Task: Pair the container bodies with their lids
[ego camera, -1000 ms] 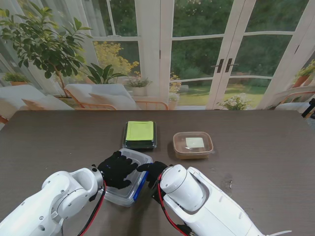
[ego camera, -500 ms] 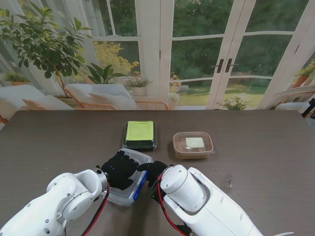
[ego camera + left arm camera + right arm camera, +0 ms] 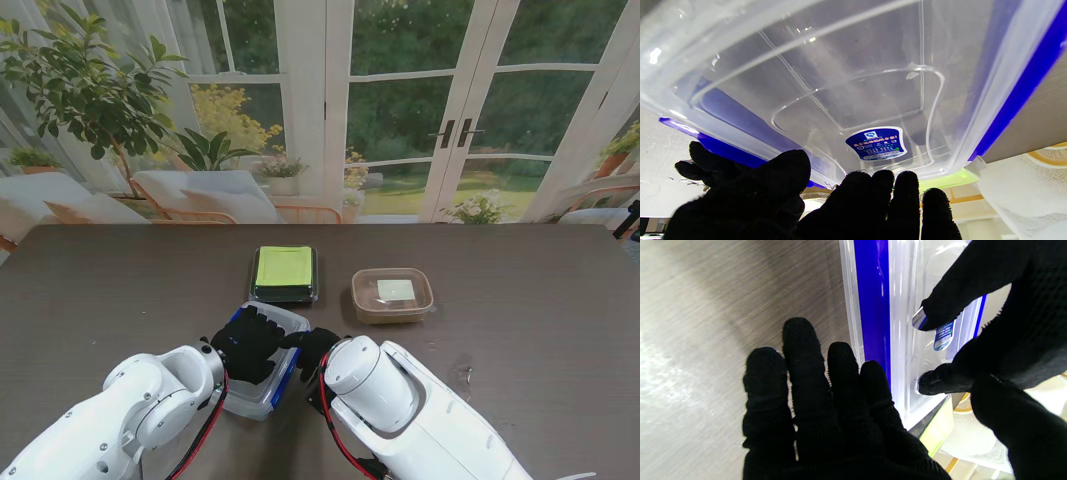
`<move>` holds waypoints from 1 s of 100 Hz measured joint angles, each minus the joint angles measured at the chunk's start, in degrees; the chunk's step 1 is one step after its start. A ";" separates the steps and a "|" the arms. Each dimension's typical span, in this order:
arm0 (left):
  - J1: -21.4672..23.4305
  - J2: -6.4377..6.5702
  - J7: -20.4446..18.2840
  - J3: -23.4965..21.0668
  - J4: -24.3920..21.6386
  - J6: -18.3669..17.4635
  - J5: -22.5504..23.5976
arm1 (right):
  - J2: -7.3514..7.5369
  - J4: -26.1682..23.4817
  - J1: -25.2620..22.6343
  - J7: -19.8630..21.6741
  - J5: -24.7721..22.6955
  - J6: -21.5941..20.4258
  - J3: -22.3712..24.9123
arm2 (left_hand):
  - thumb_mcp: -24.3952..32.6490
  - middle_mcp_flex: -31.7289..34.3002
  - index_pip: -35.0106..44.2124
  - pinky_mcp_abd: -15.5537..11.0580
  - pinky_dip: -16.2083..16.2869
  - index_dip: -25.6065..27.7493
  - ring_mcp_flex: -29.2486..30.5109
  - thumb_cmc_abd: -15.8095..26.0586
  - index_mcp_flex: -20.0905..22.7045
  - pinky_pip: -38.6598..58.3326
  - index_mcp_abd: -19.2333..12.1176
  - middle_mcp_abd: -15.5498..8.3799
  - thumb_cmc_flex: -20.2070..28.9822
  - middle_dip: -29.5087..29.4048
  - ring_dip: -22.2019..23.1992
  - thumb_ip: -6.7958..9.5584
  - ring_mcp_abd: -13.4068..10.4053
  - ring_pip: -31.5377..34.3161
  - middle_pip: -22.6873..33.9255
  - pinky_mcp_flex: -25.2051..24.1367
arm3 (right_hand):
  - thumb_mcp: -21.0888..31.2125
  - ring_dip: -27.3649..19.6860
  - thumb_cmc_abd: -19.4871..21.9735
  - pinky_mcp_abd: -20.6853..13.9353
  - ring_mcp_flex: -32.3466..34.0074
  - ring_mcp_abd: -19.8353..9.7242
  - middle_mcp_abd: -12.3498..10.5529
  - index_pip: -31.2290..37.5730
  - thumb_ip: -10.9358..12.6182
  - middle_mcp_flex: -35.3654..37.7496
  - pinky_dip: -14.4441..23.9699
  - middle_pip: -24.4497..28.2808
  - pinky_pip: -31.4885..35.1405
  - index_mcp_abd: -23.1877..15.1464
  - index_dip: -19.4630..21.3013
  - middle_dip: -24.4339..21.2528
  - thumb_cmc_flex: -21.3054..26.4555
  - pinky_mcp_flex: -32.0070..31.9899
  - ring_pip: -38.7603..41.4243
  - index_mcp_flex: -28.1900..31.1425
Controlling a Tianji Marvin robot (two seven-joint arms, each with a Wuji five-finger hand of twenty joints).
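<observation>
Fingers (image 3: 262,327) of the left hand (image 3: 245,345) lie flat on the clear lid (image 3: 290,322), seemingly pressing it onto its tub (image 3: 262,400); firm, even pressure comes next.

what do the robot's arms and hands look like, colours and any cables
Both arms are glossy white, built of rounded, bulbous segments. A red cable paired with a black one loops under each forearm. The left hand and right hand are five-fingered and covered in black knitted gloves with a nubby texture.
</observation>
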 measured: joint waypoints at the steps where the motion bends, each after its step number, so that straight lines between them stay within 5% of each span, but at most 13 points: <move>1: -0.07 0.01 0.06 0.08 0.06 0.06 -0.04 | 0.00 0.01 0.00 -0.02 0.00 0.00 0.00 | 0.03 0.00 0.00 0.00 0.00 0.00 0.00 0.00 0.00 0.00 0.00 0.00 0.01 0.00 0.00 0.01 0.00 0.00 0.00 0.00 | 0.00 0.00 0.14 0.00 0.00 0.00 0.00 0.02 0.00 0.00 0.00 0.00 0.00 0.00 0.00 0.00 0.00 0.00 0.00 0.00; 41: -0.82 0.01 0.69 1.36 0.73 2.04 -1.07 | -0.38 0.08 -0.34 -0.99 0.85 0.12 0.41 | 1.27 -0.93 -0.02 0.00 -0.01 -0.23 0.00 0.07 -0.59 0.00 0.62 0.48 0.04 0.00 0.00 1.23 0.00 0.01 -0.78 0.00 | 0.34 0.00 1.36 0.00 -0.06 0.00 0.00 0.32 0.58 -0.66 0.00 0.00 0.00 0.10 0.00 0.01 0.06 0.00 0.00 -0.57; 54: -1.52 0.05 1.22 2.29 1.43 2.66 -2.06 | -0.61 0.05 -0.79 -1.57 1.49 0.01 0.83 | 1.66 -1.21 -0.06 -0.03 -0.01 -0.23 0.00 0.92 -0.60 0.00 2.30 2.14 0.81 0.00 0.74 3.44 0.16 0.01 -0.91 0.00 | 1.58 0.00 2.08 0.00 -0.62 0.01 0.00 1.24 1.17 -2.41 0.00 0.01 0.00 0.20 0.04 0.01 0.07 0.00 0.00 -2.19; 100: -2.57 0.04 1.23 3.22 2.30 3.95 -4.36 | -1.75 0.47 -2.41 -5.10 3.73 -1.71 1.92 | 1.74 -1.97 -1.74 -0.03 -0.03 -1.26 -0.93 1.46 -0.71 0.00 2.94 2.86 1.65 0.01 0.96 4.03 0.54 0.01 -2.98 -0.76 | 3.03 0.46 2.08 -1.41 -1.82 -0.66 0.94 3.82 1.18 -4.16 0.00 0.75 0.00 1.66 0.76 0.02 0.14 0.00 1.42 -3.38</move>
